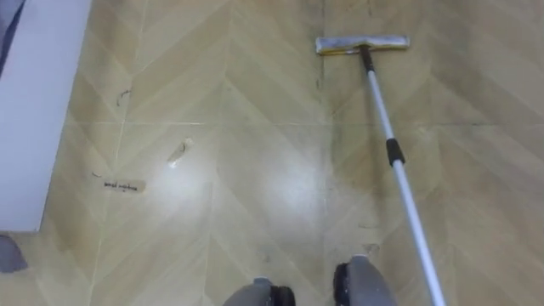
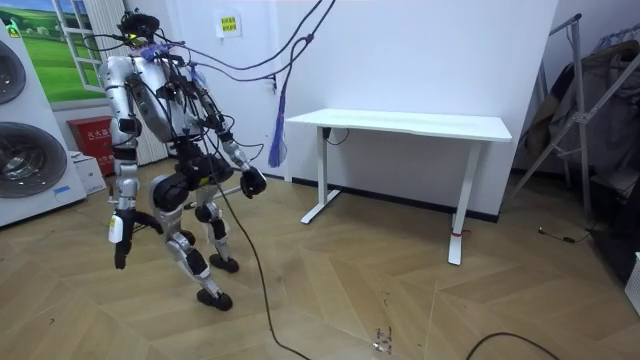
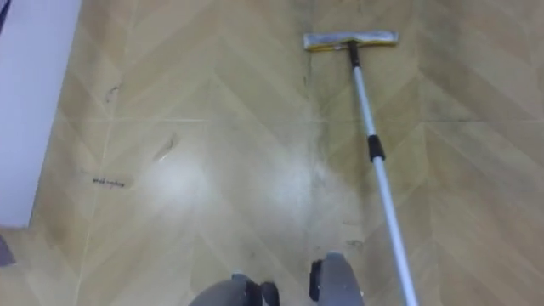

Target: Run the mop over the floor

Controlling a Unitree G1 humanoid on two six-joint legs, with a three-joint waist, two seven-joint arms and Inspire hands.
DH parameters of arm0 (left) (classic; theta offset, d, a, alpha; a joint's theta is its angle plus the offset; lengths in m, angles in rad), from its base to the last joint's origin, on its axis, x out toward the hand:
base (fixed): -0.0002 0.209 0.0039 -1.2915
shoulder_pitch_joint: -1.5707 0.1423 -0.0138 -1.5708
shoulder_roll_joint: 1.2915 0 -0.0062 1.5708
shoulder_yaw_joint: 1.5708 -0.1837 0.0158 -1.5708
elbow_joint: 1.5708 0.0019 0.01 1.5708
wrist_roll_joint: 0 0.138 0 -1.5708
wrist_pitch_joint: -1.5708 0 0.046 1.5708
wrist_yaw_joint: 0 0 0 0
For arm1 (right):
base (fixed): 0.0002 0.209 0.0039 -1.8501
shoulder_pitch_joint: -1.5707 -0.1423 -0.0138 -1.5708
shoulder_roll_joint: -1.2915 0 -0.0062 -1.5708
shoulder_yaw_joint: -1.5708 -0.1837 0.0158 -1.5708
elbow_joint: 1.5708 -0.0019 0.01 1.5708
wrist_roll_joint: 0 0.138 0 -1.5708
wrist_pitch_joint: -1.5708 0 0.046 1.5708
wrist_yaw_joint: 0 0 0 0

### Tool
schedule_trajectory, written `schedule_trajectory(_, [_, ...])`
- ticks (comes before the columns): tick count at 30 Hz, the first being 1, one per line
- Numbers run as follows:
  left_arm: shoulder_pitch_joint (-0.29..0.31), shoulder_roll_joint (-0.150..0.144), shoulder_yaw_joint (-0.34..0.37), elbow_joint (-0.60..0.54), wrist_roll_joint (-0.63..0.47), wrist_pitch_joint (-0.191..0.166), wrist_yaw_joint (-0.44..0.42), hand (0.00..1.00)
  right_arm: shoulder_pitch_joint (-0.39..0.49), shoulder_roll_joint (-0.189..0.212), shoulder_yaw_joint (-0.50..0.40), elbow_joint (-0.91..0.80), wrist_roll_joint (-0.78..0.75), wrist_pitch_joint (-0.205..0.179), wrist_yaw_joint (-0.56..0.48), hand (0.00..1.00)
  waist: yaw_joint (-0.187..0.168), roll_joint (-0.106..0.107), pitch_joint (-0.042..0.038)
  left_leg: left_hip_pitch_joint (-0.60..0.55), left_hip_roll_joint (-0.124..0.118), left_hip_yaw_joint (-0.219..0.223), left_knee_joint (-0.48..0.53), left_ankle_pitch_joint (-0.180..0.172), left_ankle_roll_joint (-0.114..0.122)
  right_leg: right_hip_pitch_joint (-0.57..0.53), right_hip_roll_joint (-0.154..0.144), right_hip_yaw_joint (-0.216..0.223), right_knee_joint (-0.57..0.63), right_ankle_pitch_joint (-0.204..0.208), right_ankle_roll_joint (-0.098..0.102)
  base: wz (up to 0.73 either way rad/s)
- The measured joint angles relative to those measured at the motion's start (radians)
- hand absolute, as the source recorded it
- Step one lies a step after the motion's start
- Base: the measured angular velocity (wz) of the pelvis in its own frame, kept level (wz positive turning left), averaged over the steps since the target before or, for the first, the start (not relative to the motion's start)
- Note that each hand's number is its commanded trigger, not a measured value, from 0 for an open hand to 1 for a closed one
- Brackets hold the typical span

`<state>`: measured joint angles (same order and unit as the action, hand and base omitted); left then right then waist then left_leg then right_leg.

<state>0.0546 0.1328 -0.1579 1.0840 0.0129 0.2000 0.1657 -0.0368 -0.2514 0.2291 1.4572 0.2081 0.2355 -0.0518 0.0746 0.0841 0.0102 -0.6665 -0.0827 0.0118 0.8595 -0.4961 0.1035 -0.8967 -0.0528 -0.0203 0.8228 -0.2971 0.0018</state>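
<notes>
Wooden floor (image 1: 255, 187) underfoot, beside a white table (image 2: 400, 124). Mop (image 1: 385, 119) out ahead to the right, flat head (image 1: 362, 44) down on the boards, pole slanting back past the lower right edge. Paper scraps (image 1: 124, 184) off to the left. Right hand (image 2: 120, 250) hanging low, left hand (image 2: 251, 182) raised at waist height; grip of either impossible to tell.

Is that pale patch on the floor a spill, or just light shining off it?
Likely glare: left eye view, a soft bright patch on the floor left of the mop; right eye view, the same sheen; room view, faint shadow under the white table.
</notes>
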Motion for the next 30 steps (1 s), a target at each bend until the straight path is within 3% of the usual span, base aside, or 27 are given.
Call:
schedule_trajectory(2, [0.008, -0.002, -0.003, 0.004, -0.007, 0.013, -0.001, 0.00, -0.016, -0.001, -0.021, -0.016, -0.017, 0.029, -0.001, 1.00, 0.004, -0.002, 0.0025, 0.032, 0.002, -0.019, 0.024, -0.022, -0.026, 0.041, -0.017, -0.031, 0.020, 0.002, -0.010, 0.22])
schedule_trajectory(3, [0.012, 0.002, -0.008, 0.006, -0.029, 0.026, 0.000, 0.00, -0.051, -0.016, -0.023, -0.012, -0.020, 0.048, -0.003, 1.00, 0.008, 0.000, 0.0017, 0.018, 0.014, -0.010, 0.113, -0.014, -0.048, 0.059, -0.028, -0.061, 0.059, -0.021, -0.039, 0.28])
schedule_trajectory(4, [0.017, 0.010, -0.012, 0.004, -0.045, 0.034, 0.001, 0.00, -0.102, -0.036, -0.025, 0.001, -0.030, 0.058, -0.002, 1.00, 0.018, -0.016, 0.0108, -0.017, 0.043, 0.018, 0.238, 0.022, -0.097, 0.070, -0.029, -0.069, 0.110, -0.066, -0.051, 0.25])
schedule_trajectory(5, [0.020, 0.013, -0.014, 0.003, -0.059, 0.033, 0.003, 0.00, -0.132, -0.049, -0.024, 0.003, -0.036, 0.060, -0.002, 1.00, 0.025, -0.020, 0.0124, -0.036, 0.058, 0.030, 0.294, 0.047, -0.111, 0.072, -0.029, -0.070, 0.134, -0.087, -0.057, 0.00])
schedule_trajectory(6, [0.027, 0.020, -0.026, -0.007, -0.105, 0.032, 0.009, 0.00, -0.199, -0.082, -0.010, 0.001, -0.039, 0.060, -0.001, 1.00, 0.055, -0.026, 0.0144, -0.075, 0.087, 0.048, 0.393, 0.103, -0.116, 0.073, -0.015, -0.066, 0.166, -0.117, -0.065, -0.20])
schedule_trajectory(7, [0.041, 0.028, -0.035, -0.027, -0.141, 0.026, 0.020, 0.00, -0.276, -0.105, -0.002, -0.004, -0.039, 0.054, -0.004, 1.00, 0.073, -0.046, 0.0254, -0.109, 0.096, 0.054, 0.465, 0.170, -0.123, 0.073, -0.007, -0.056, 0.193, -0.137, -0.069, -0.21])
schedule_trajectory(8, [0.047, 0.034, -0.037, -0.035, -0.142, 0.023, 0.021, 0.00, -0.312, -0.111, 0.005, -0.014, -0.039, 0.051, -0.003, 1.00, 0.078, -0.056, 0.0285, -0.126, 0.095, 0.055, 0.489, 0.189, -0.126, 0.072, -0.006, -0.052, 0.205, -0.146, -0.073, -0.06])
schedule_trajectory(9, [0.051, 0.047, -0.043, -0.045, -0.140, 0.021, 0.022, 0.00, -0.373, -0.115, 0.017, -0.036, -0.033, 0.032, -0.002, 1.00, 0.088, -0.071, 0.0323, -0.167, 0.105, 0.055, 0.494, 0.184, -0.122, 0.073, 0.004, -0.050, 0.213, -0.163, -0.073, 0.00])
schedule_trajectory(10, [0.055, 0.059, -0.043, -0.057, -0.140, 0.019, 0.022, 0.00, -0.420, -0.121, 0.026, -0.053, -0.017, 0.015, -0.002, 1.00, 0.106, -0.090, 0.0363, -0.210, 0.117, 0.058, 0.453, 0.159, -0.111, 0.078, 0.011, -0.050, 0.213, -0.172, -0.082, 0.00])
schedule_trajectory(11, [0.057, 0.062, -0.042, -0.060, -0.139, 0.018, 0.022, 0.00, -0.439, -0.119, 0.029, -0.064, -0.012, 0.009, 0.000, 1.00, 0.115, -0.092, 0.0339, -0.227, 0.123, 0.059, 0.408, 0.149, -0.111, 0.083, 0.014, -0.051, 0.208, -0.173, -0.084, -0.06])
schedule_trajectory(12, [0.063, 0.060, -0.043, -0.066, -0.139, 0.017, 0.017, 0.00, -0.463, -0.115, 0.027, -0.075, 0.005, -0.015, 0.010, 1.00, 0.123, -0.098, 0.0350, -0.246, 0.124, 0.058, 0.279, 0.141, -0.112, 0.111, 0.017, -0.060, 0.182, -0.178, -0.082, 0.10])
schedule_trajectory(13, [0.076, 0.060, -0.042, -0.081, -0.137, 0.017, 0.009, 0.00, -0.464, -0.111, 0.021, -0.087, 0.031, -0.022, 0.018, 1.00, 0.124, -0.099, 0.0345, -0.250, 0.122, 0.053, 0.119, 0.149, -0.112, 0.150, 0.017, -0.070, 0.149, -0.187, -0.073, 0.18])
schedule_trajectory(14, [0.081, 0.060, -0.043, -0.084, -0.137, 0.015, 0.000, 0.00, -0.460, -0.109, 0.022, -0.087, 0.045, -0.022, 0.022, 1.00, 0.125, -0.097, 0.0331, -0.250, 0.121, 0.055, 0.057, 0.174, -0.094, 0.173, 0.017, -0.075, 0.132, -0.192, -0.068, 0.24])
schedule_trajectory(15, [0.082, 0.062, -0.042, -0.081, -0.130, 0.015, -0.013, 0.00, -0.435, -0.101, 0.022, -0.087, 0.072, -0.023, 0.028, 1.00, 0.121, -0.102, 0.0272, -0.240, 0.118, 0.070, 0.018, 0.219, -0.061, 0.211, 0.006, -0.078, 0.110, -0.207, -0.050, 0.42])
schedule_trajectory(16, [0.073, 0.060, -0.042, -0.077, -0.129, 0.017, -0.029, 0.00, -0.388, -0.108, 0.023, -0.086, 0.100, -0.028, 0.036, 1.00, 0.108, -0.096, 0.0226, -0.214, 0.107, 0.083, 0.014, 0.209, -0.027, 0.247, -0.009, -0.083, 0.100, -0.223, -0.028, 0.57])
schedule_trajectory(19, [0.034, 0.057, -0.038, -0.074, -0.098, 0.009, -0.043, 0.00, -0.263, -0.124, 0.022, -0.049, 0.151, -0.042, 0.054, 1.00, 0.099, -0.089, 0.0219, -0.165, 0.079, 0.129, 0.009, 0.169, 0.019, 0.258, -0.039, -0.056, 0.171, -0.212, 0.003, 0.63])
schedule_trajectory(20, [0.029, 0.049, -0.033, -0.075, -0.083, 0.000, -0.043, 0.00, -0.204, -0.129, 0.022, -0.011, 0.146, -0.039, 0.053, 1.00, 0.100, -0.077, 0.0162, -0.138, 0.065, 0.143, 0.009, 0.143, 0.034, 0.246, -0.050, -0.026, 0.237, -0.176, 0.029, 0.15])
schedule_trajectory(22, [0.038, 0.034, -0.028, -0.075, -0.080, -0.001, -0.043, 0.00, -0.082, -0.130, 0.023, 0.004, 0.125, -0.034, 0.007, 1.00, 0.083, -0.026, -0.0081, -0.103, 0.049, 0.128, 0.007, 0.099, 0.049, 0.193, -0.048, -0.003, 0.351, -0.076, 0.042, -0.05])
schedule_trajectory(23, [0.038, 0.032, -0.024, -0.076, -0.077, 0.000, -0.042, 0.00, -0.057, -0.124, 0.021, 0.003, 0.123, -0.033, -0.007, 1.00, 0.073, -0.015, -0.0102, -0.100, 0.045, 0.119, 0.005, 0.095, 0.050, 0.172, -0.043, -0.001, 0.362, -0.078, 0.042, -0.15])
schedule_trajectory(24, [0.038, 0.034, -0.009, -0.074, -0.062, -0.002, -0.039, 0.00, -0.027, -0.098, 0.017, 0.003, 0.122, -0.033, -0.033, 1.00, 0.062, -0.005, -0.0072, -0.086, 0.035, 0.107, -0.009, 0.091, 0.049, 0.123, -0.030, 0.019, 0.356, -0.082, 0.039, -0.18])
schedule_trajectory(27, [0.038, 0.030, -0.005, -0.054, -0.058, -0.002, -0.021, 0.00, 0.034, -0.013, 0.011, -0.006, 0.125, -0.029, -0.062, 1.00, 0.018, 0.003, -0.0010, -0.020, 0.019, 0.082, -0.059, 0.078, 0.036, 0.051, -0.009, 0.018, 0.189, -0.079, 0.035, -0.14])
schedule_trajectory(28, [0.046, 0.024, -0.005, -0.045, -0.056, -0.001, -0.020, 0.00, 0.051, 0.011, 0.009, -0.019, 0.121, -0.022, -0.059, 1.00, 0.004, -0.004, 0.0030, 0.014, 0.017, 0.082, -0.074, 0.065, 0.027, 0.044, -0.007, 0.015, 0.091, -0.064, 0.014, -0.11])
schedule_trajectory(29, [0.049, 0.022, -0.005, -0.043, -0.054, 0.003, -0.020, 0.00, 0.057, 0.020, 0.004, -0.019, 0.116, -0.018, -0.058, 1.00, 0.002, -0.002, 0.0013, 0.026, 0.018, 0.082, -0.075, 0.056, 0.022, 0.042, -0.005, 0.010, 0.041, -0.052, 0.002, -0.09])
schedule_trajectory(30, [0.055, 0.017, -0.001, -0.042, -0.052, 0.012, -0.020, 0.00, 0.052, 0.030, -0.011, -0.022, 0.101, -0.006, -0.057, 1.00, -0.001, -0.010, 0.0053, 0.052, 0.018, 0.082, -0.071, 0.032, 0.011, 0.044, -0.005, -0.001, -0.013, -0.017, -0.012, 0.00])
